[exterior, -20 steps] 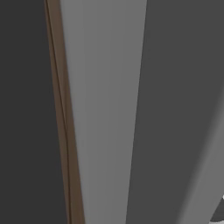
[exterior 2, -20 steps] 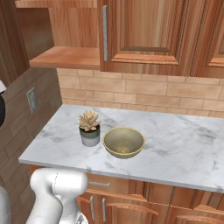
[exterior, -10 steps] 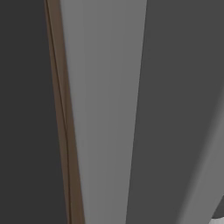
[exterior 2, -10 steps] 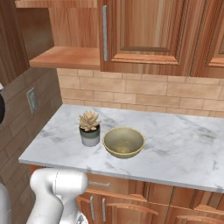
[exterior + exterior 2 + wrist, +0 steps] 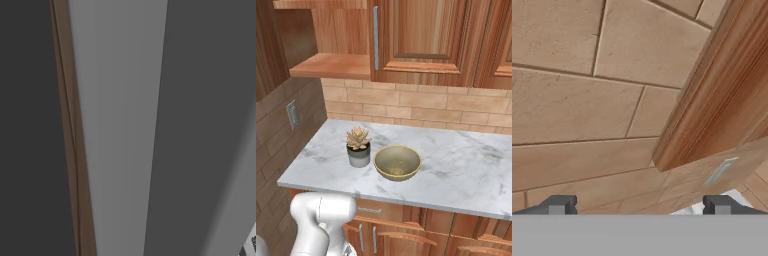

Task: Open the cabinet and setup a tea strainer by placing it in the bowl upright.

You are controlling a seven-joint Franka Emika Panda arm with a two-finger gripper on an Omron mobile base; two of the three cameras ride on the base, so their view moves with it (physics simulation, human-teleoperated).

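The wooden upper cabinet (image 5: pixel 421 35) hangs over the counter with its door shut and a vertical metal handle (image 5: pixel 375 37) at the door's left edge. A yellow-green bowl (image 5: pixel 397 162) stands empty on the marble counter (image 5: pixel 466 170), below the cabinet. The tea strainer is hidden. My gripper (image 5: pixel 639 205) is open with nothing between its fingertips (image 5: pixel 559 204). It looks up along the tan brick wall (image 5: pixel 577 100) at a wooden cabinet edge (image 5: pixel 722 90).
A small potted succulent (image 5: pixel 358 146) stands just left of the bowl. An open wooden shelf (image 5: pixel 331 65) sits left of the cabinet, and a wall outlet (image 5: pixel 292 113) is on the left side wall. Grey panels and a brown strip (image 5: pixel 70 125) stand close before the left base camera.
A piece of my arm that showed at the left edge of the right base view has left that view. The bowl, the plant and the cabinet door have not moved.
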